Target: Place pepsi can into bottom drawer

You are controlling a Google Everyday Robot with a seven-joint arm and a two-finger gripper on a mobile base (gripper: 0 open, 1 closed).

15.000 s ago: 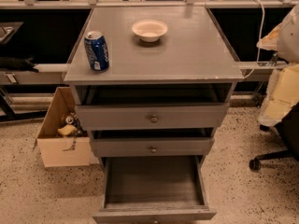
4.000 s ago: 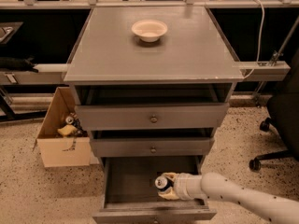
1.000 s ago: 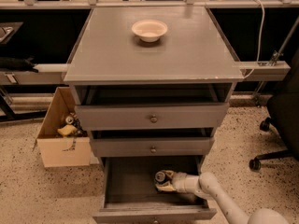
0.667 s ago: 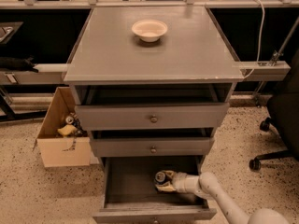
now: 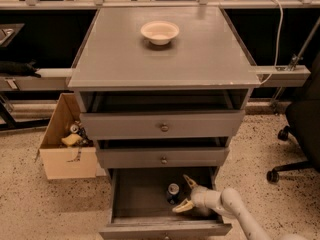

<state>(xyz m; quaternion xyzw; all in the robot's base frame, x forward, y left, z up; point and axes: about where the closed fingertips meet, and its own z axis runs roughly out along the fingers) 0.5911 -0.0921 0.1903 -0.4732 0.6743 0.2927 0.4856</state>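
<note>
We see the bottom drawer (image 5: 137, 200) pulled far out, low in the middle of the frame. Its floor has lots of bare room on the left side. The side walls are low, and the space above the drawer's front part is open. The middle drawer (image 5: 162, 157) and the top drawer (image 5: 162, 126) stick out only a little above it. A cardboard box (image 5: 67, 156) sits on the floor to the left, apart from the drawers. A black chair (image 5: 300, 129) stands at the right edge.

The front of the bottom drawer is cut off by the bottom of the frame. The back of it is dark under the middle drawer. The arm (image 5: 235, 211) comes in from the lower right and is cut off there too.

The gripper (image 5: 181, 194) is inside the bottom drawer, on its right side. Its two fingers are spread wide, one up and one down, and they hold nothing. The pepsi can (image 5: 173, 193) stands upright on the drawer floor, right by the fingertips. We cannot tell if a finger touches it.

A white bowl (image 5: 159, 32) sits on the cabinet top (image 5: 160, 64), high in the frame.
</note>
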